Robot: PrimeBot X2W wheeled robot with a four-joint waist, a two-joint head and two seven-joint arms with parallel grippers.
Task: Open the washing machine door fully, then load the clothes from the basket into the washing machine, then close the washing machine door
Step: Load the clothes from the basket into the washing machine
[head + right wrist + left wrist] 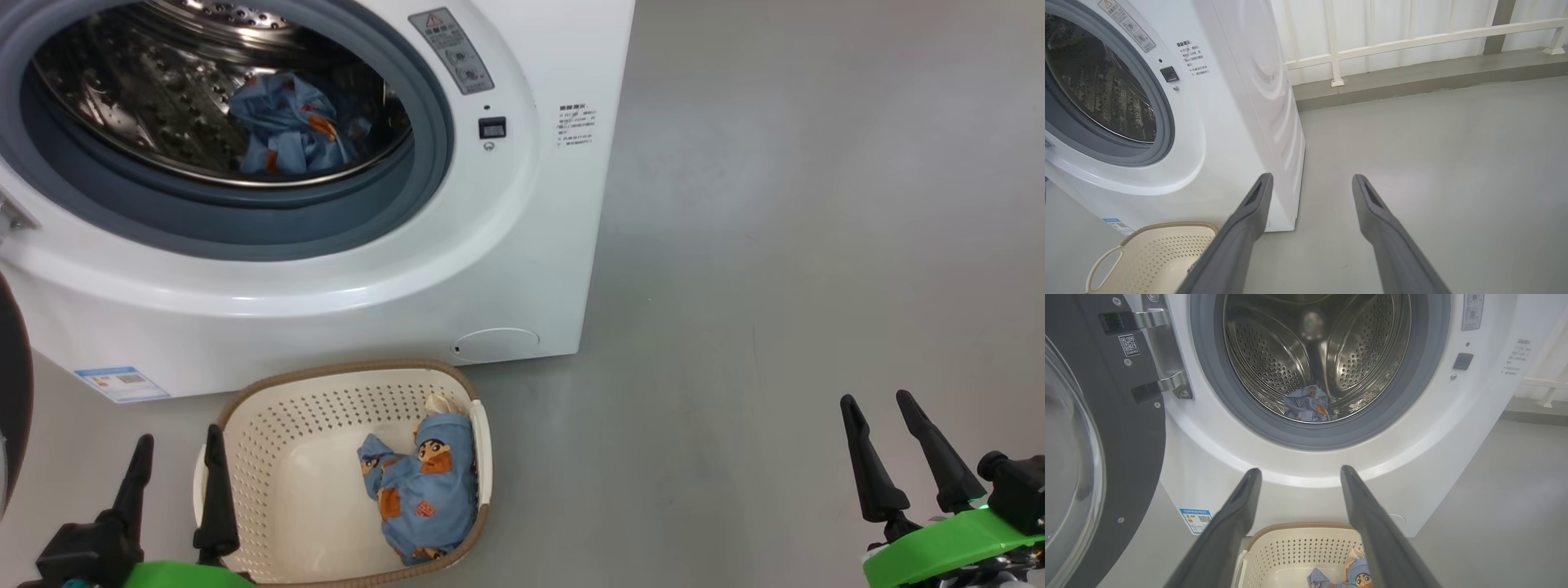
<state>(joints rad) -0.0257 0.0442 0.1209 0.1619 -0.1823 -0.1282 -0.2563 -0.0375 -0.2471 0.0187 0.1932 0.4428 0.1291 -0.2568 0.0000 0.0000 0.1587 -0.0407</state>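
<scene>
- Okay, your washing machine door is swung wide open, left of the washing machine.
- Clothes: one piece in the basket, another in the drum.
- Basket sits on the floor, just before the machine.
- Your left gripper is by the basket's left rim, jaws spread, empty.
- Your right gripper is well apart, over floor, jaws spread, empty.

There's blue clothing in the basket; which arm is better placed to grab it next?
Left, likely. The open left gripper sits at the rim of the basket, near the clothing. The right gripper, also open, is over the floor, well off to that basket's right.
</scene>
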